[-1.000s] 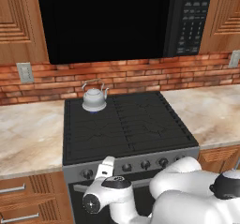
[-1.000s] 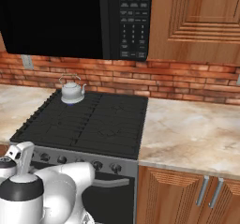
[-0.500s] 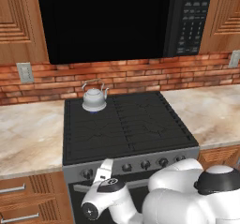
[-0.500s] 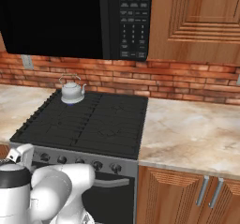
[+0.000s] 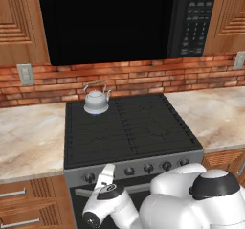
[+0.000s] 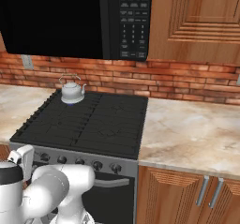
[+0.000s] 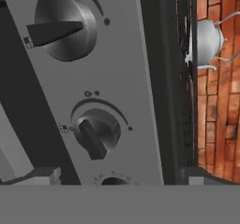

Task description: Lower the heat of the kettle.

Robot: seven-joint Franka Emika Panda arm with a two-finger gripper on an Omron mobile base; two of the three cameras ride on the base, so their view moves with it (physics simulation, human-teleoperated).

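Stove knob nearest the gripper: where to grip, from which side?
Pinch the raised bar across the lower knob, fingers on its two flat sides, coming straight at the front panel. The bar juts out, and the round rim gives poor turning grip. Gripper sits just before the knobs.

A small squat silvery-white metal kettle (image 5: pixel 96 100) (image 6: pixel 72 92) (image 7: pixel 207 42) with arched wire handle stands upright on the black stovetop's (image 5: pixel 129 132) rear-left burner.

Silvery-white kettle (image 5: pixel 95 100), black stovetop (image 5: pixel 125 128), grey knob panel (image 7: pixel 117 78), red brick wall (image 6: pixel 187 85), veined beige counter (image 6: pixel 192 134).
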